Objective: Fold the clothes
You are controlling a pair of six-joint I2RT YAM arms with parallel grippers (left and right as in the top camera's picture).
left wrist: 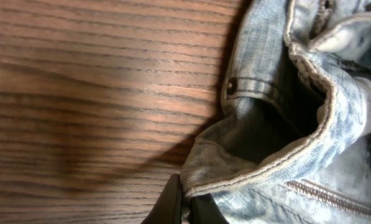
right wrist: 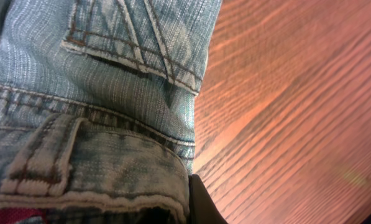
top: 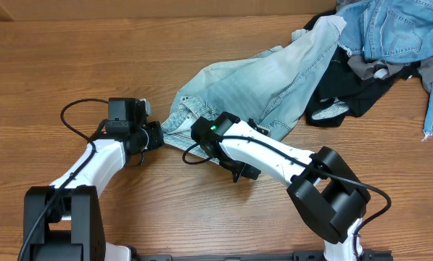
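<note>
**Left gripper** (top: 158, 136): at 9 o'clock of table centre. The left wrist view shows its dark fingers (left wrist: 171, 200) pressed onto the stitched edge of the waistband (left wrist: 266, 165), so it is pinching the trousers (top: 267, 80). The bite looks shallow, at the very hem. Keep it clamped and do not jerk.

**Right gripper** (top: 194, 129): just beside the left one, over the same bunched waistband. Its wrist view shows one dark finger (right wrist: 204, 202) against the fabric, next to a belt loop (right wrist: 42, 155) and below a pocket corner (right wrist: 135, 43). It is closed on cloth. Keep that hold as you pull.

**Trousers**: pale blue denim, waist crumpled at the grippers, legs running away toward 2 o'clock across the bare table (top: 71, 58). They lie twisted and rumpled, not flat.

**Judgement**: the step in hand is spreading the waistband. Lift the two grippers high off the wood, with the waistband between them, until the band is taut. Then drag toward 6 o'clock to straighten the legs.

**Far end**: the leg ends overlap a black garment (top: 347, 90) and touch the pile (top: 397, 29) at 1 o'clock. Expect them to snag, so pull slowly.
</note>
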